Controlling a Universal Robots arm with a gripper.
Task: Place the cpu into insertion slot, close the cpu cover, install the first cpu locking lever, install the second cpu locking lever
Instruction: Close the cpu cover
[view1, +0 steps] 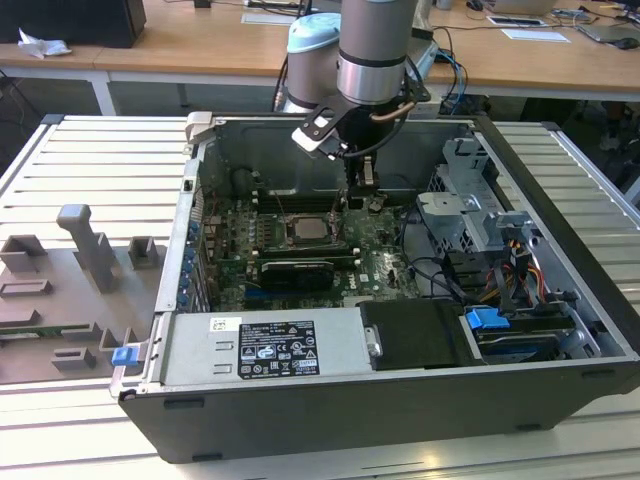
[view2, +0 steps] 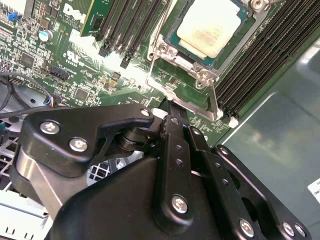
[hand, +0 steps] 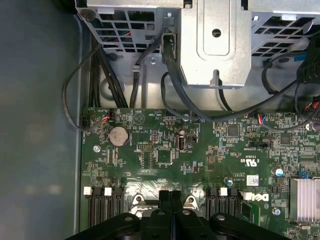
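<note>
The cpu (view2: 209, 24) shows its pale silver face inside the insertion slot (view1: 304, 231) on the green motherboard (hand: 200, 165). The silvery cpu cover (view2: 176, 54) lies flat around it as a frame. A thin wire lever (view2: 160, 27) runs along one side of the socket, and in the exterior view thin rods (view1: 335, 212) stand up beside it. My gripper (view1: 365, 186) hangs just to the exterior view's right of the socket. Its black fingers (hand: 165, 197) are pressed together, shut, with nothing seen between them. In the second wrist view my gripper (view2: 169, 109) has its tips right at the socket frame's edge.
Long black memory slots (view2: 260, 55) flank the socket. A black card (view1: 296, 271) lies in front of it. A metal drive cage (hand: 215, 40) with black cables (hand: 170, 75) stands to the exterior view's right. The power supply (view1: 265, 348) fills the case's front. Grey fixtures (view1: 85, 250) sit outside.
</note>
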